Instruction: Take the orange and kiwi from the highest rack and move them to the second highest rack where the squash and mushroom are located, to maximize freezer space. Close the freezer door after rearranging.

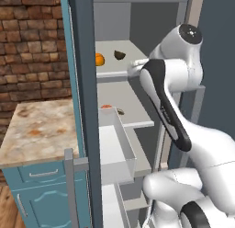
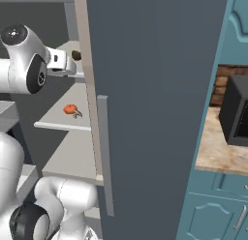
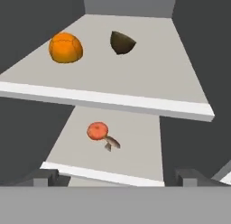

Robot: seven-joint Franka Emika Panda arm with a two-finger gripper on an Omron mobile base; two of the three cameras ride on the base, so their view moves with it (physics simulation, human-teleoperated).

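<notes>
My gripper [image 3: 115, 175] is spread wide and grasps nothing, facing into the open freezer in front of the racks. The orange [image 3: 66, 48] and the kiwi [image 3: 122, 42] sit apart on the highest rack [image 3: 149, 78], orange to the left. On the second highest rack [image 3: 135, 151] below, the squash [image 3: 97, 131] touches the small mushroom [image 3: 112, 144].

Flat, even rendered lighting is seen in all views, with no glare. The freezer's side walls are left dark grey, while the top rack [image 3: 135, 83] is lit pale. Only faint shadows are cast. Edges are slightly soft and blocky; no lens distortion.
</notes>
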